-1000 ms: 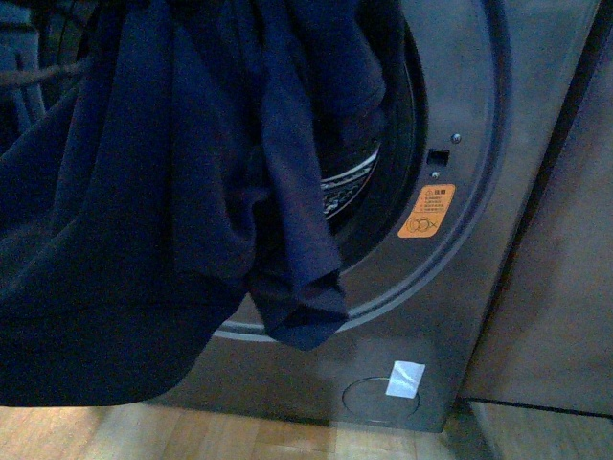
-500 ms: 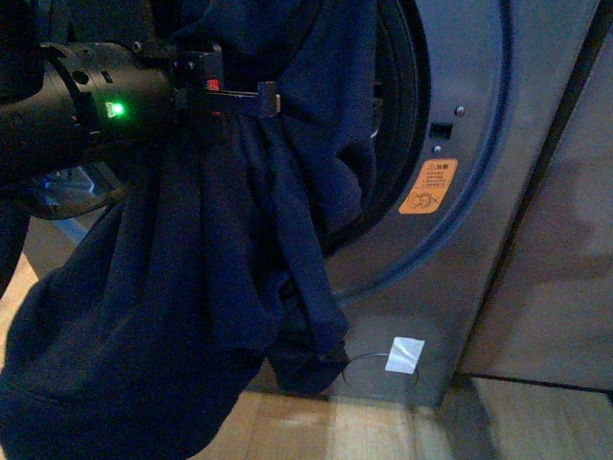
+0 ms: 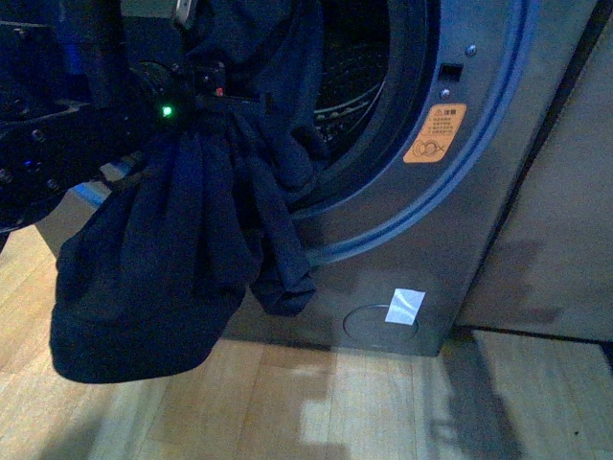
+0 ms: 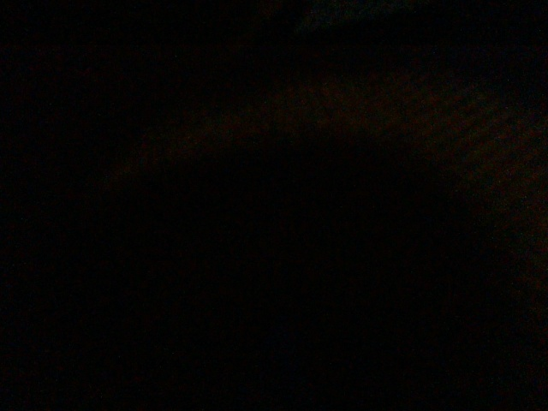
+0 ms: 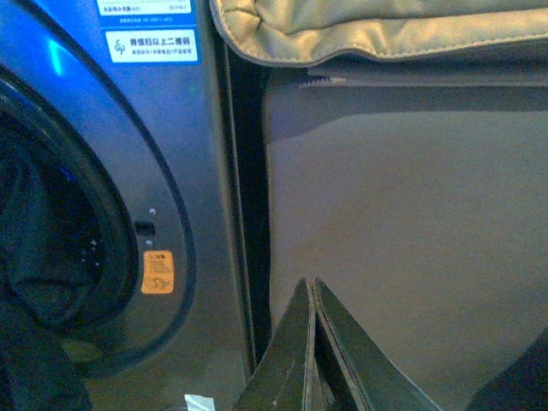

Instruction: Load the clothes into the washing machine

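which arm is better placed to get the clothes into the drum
Left. The left pincer grips the bunched clothes right at the drum mouth. The right pincer is shut, empty, facing the cabinet.

Clothes (image 3: 153, 287): dark navy soft garment, plain, without pattern.
Clothes, pose: bunched at the top, where the left tool (image 3: 235, 96) clamps it; the rest hangs down in loose folds.
Clothes, place: the upper part lies at the mouth of the porthole (image 3: 421, 115); the lower bulge hangs before the machine's front.
Washing machine (image 3: 460, 220): grey metallic front-loader, black-rimmed porthole uncovered, shiny perforated drum (image 3: 354, 67) visible inside.
Marks: orange sticker (image 3: 434, 133) beside the porthole; white tape patch (image 3: 405, 307) low on the front.
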Controlling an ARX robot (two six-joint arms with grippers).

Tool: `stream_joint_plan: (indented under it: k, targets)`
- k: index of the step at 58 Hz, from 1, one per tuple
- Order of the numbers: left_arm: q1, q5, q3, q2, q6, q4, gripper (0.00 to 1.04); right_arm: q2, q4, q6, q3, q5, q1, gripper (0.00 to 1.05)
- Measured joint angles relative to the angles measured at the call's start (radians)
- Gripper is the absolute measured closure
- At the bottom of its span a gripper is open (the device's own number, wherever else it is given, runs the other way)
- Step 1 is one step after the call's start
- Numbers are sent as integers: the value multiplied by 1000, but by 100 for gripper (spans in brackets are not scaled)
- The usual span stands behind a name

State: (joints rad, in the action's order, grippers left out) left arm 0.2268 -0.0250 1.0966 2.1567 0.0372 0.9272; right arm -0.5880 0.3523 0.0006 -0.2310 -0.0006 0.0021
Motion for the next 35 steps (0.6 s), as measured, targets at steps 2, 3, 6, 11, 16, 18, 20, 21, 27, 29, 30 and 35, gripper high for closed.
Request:
stream_joint_plan:
  k: [2,3,6,11,16,18,20,21,27,29,30,35]
  targets:
    - [-1,-8,23,19,0,-10,95,8,0,0,9,0,0,102]
    - [-1,-12,30,25,0,-12,95,16,0,0,18,0,0,102]
    - [-2,-25,62,48,0,-20,95,31,1,0,35,0,0,102]
    - [-3,-40,113,83,0,-40,95,54,1,0,58,0,0,102]
    - [-6,-64,176,124,2,-63,95,81,0,0,81,0,0,102]
    - [-9,-78,206,142,2,-76,95,93,-1,0,90,0,0,102]
    - [-10,-87,227,154,2,-86,95,100,-2,0,95,0,0,102]
    - [-11,-96,249,167,2,-96,95,108,-4,0,100,0,0,102]
    - [-21,-137,390,246,8,-146,95,152,-21,0,130,0,0,102]
    - [-23,-145,426,264,8,-164,95,163,-25,0,136,0,0,102]
    - [-24,-150,451,275,8,-173,95,169,-28,0,140,0,0,102]
    - [-27,-167,579,336,8,-229,95,203,-45,0,154,0,0,102]
